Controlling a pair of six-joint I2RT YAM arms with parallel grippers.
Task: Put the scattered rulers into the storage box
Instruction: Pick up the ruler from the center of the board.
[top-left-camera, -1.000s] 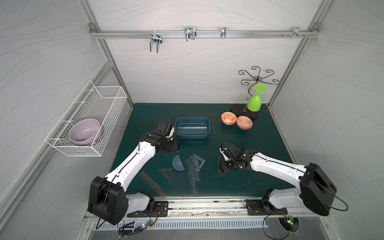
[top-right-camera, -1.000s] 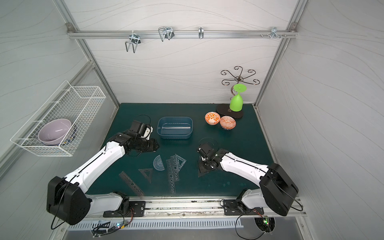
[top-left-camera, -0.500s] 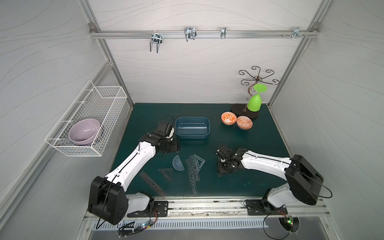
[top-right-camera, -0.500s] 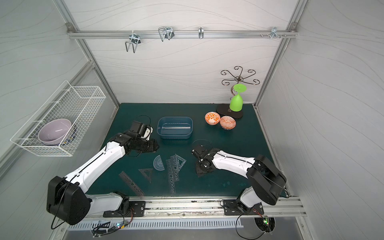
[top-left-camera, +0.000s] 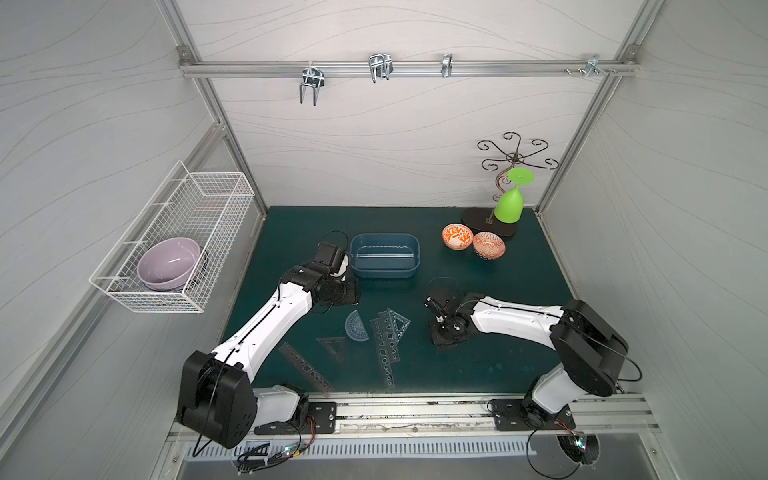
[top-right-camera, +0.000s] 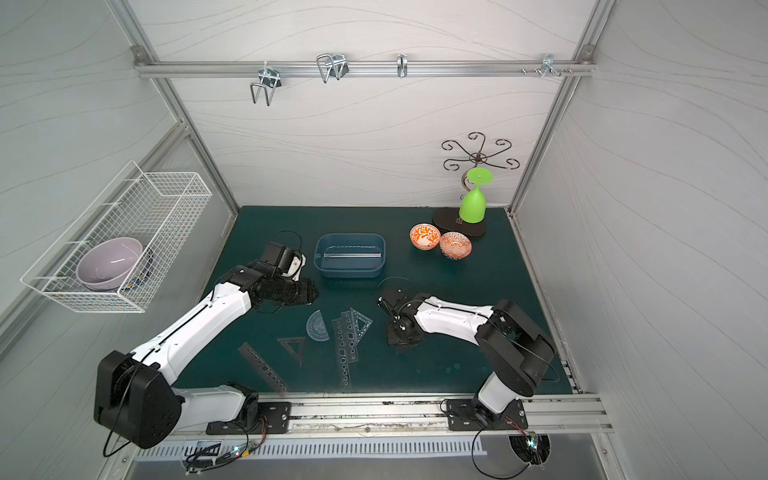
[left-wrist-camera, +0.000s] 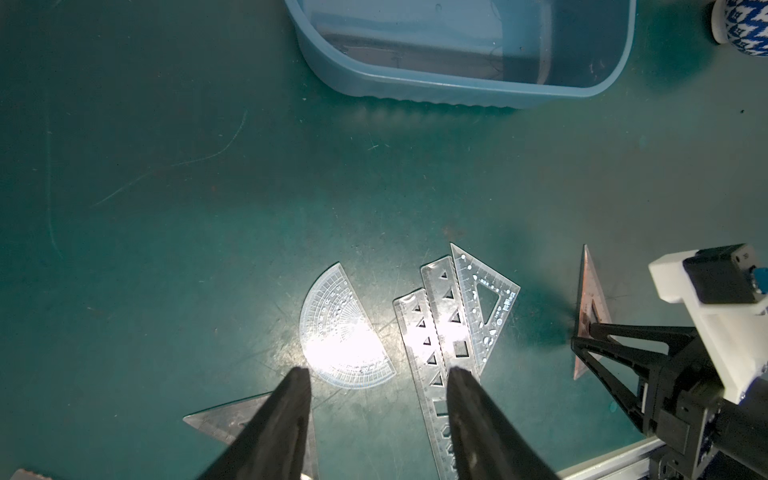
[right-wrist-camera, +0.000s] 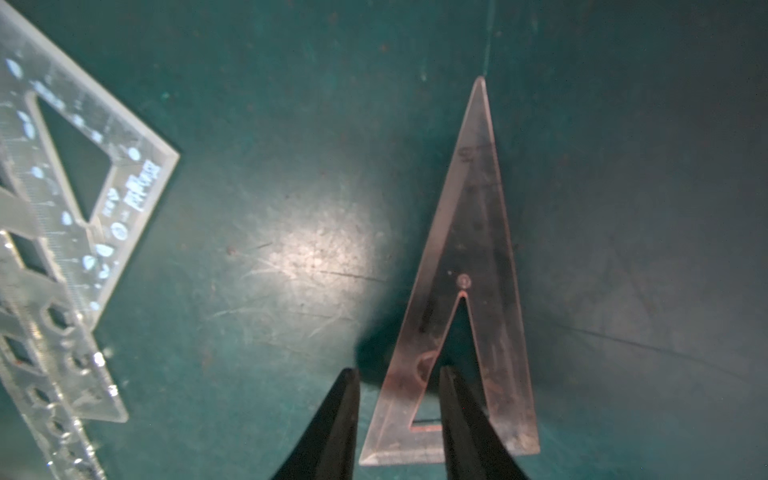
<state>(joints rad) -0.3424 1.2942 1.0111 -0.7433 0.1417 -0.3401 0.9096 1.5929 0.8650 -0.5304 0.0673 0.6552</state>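
The blue-grey storage box (top-left-camera: 384, 272) (top-right-camera: 349, 271) (left-wrist-camera: 457, 91) stands at mid-table, empty. On the mat lie a protractor (top-left-camera: 355, 328) (left-wrist-camera: 340, 332), stencil rulers (top-left-camera: 384, 345) (left-wrist-camera: 436, 332), a set square (top-left-camera: 399, 326) and a small triangle (top-left-camera: 332, 347). Another stencil ruler (top-left-camera: 305, 368) lies near the front. My left gripper (top-left-camera: 351, 291) (left-wrist-camera: 376, 374) hovers open beside the box, holding nothing. My right gripper (top-left-camera: 446, 334) (right-wrist-camera: 397, 374) points down, open. Its jaws straddle one limb of a pinkish set square (right-wrist-camera: 478, 232) (left-wrist-camera: 588, 299), one finger (right-wrist-camera: 453, 399) through the cut-out.
Two orange patterned bowls (top-left-camera: 457, 237) (top-left-camera: 489, 245) and a green cup (top-left-camera: 509, 205) on a black stand sit at the back right. A white wire basket (top-left-camera: 195, 199) holding a purple bowl hangs on the left wall. The metal rail (top-left-camera: 415, 415) runs along the front edge.
My right arm has swung in towards the middle and its jaws have narrowed around the set square's limb. The left arm has stayed put.
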